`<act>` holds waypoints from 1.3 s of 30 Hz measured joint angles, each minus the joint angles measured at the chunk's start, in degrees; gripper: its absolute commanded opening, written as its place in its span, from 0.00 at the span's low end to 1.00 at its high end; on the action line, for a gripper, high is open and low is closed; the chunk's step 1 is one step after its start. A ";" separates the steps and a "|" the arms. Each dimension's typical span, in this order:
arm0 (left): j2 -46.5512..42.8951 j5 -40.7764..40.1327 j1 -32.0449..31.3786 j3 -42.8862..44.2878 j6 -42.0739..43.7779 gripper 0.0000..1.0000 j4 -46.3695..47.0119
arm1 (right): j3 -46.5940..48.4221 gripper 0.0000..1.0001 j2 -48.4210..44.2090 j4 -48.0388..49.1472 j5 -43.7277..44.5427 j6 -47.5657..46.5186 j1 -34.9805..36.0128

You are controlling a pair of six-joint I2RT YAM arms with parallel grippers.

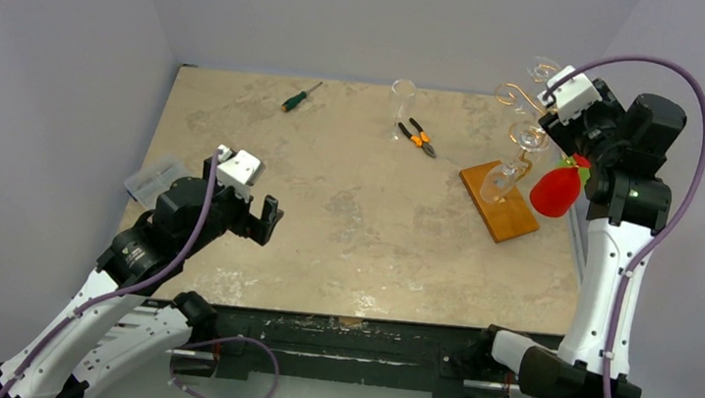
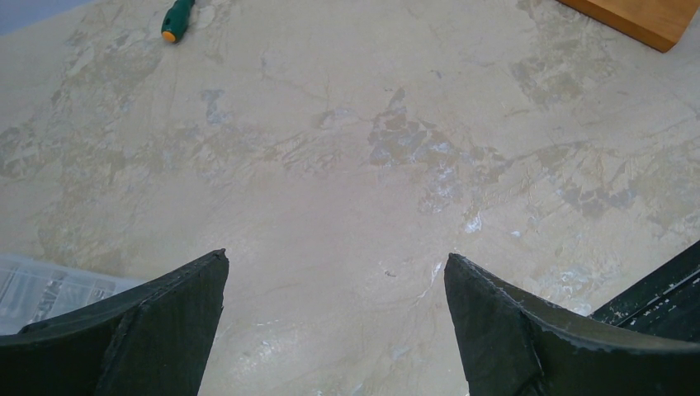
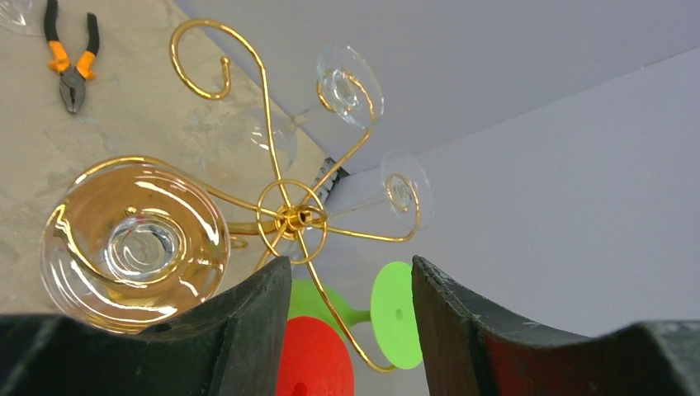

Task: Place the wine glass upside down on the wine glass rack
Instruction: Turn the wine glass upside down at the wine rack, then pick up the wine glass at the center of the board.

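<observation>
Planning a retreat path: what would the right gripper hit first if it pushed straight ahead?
Likely a gold wire arm of the wine glass rack holding the red-and-green glass, centred ahead of the right gripper; depth is unclear.

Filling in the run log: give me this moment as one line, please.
left claw: open, empty | right claw: open, above wine glass rack | red glass hung on rack | clear glass standing by pliers
</observation>
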 measured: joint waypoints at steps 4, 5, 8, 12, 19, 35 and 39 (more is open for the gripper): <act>0.00 0.09 0.17 0.00 0.00 1.00 0.00 | 2.71 0.58 -0.02 -1.49 -2.34 3.76 0.00; 0.00 0.15 0.24 0.00 0.00 1.00 0.00 | 3.48 0.59 -0.04 -2.05 -3.21 4.92 0.00; 0.00 0.17 0.35 0.00 0.00 1.00 0.00 | 5.22 0.61 -0.57 -4.46 -6.51 8.46 0.00; 0.00 0.20 0.37 0.00 0.00 1.00 0.00 | 6.91 0.67 -1.86 -7.28 -10.67 12.57 0.00; -0.02 0.20 0.44 0.00 0.00 1.00 0.00 | 11.45 0.72 -2.43 -13.09 -19.34 17.68 0.00; 0.15 0.24 1.64 0.00 0.02 1.00 0.20 | 15.56 0.78 6.64 -18.78 -23.63 24.57 17.40; 1.14 0.46 2.29 -0.02 0.02 1.00 0.70 | 14.62 0.79 8.46 -18.60 -21.00 24.61 23.76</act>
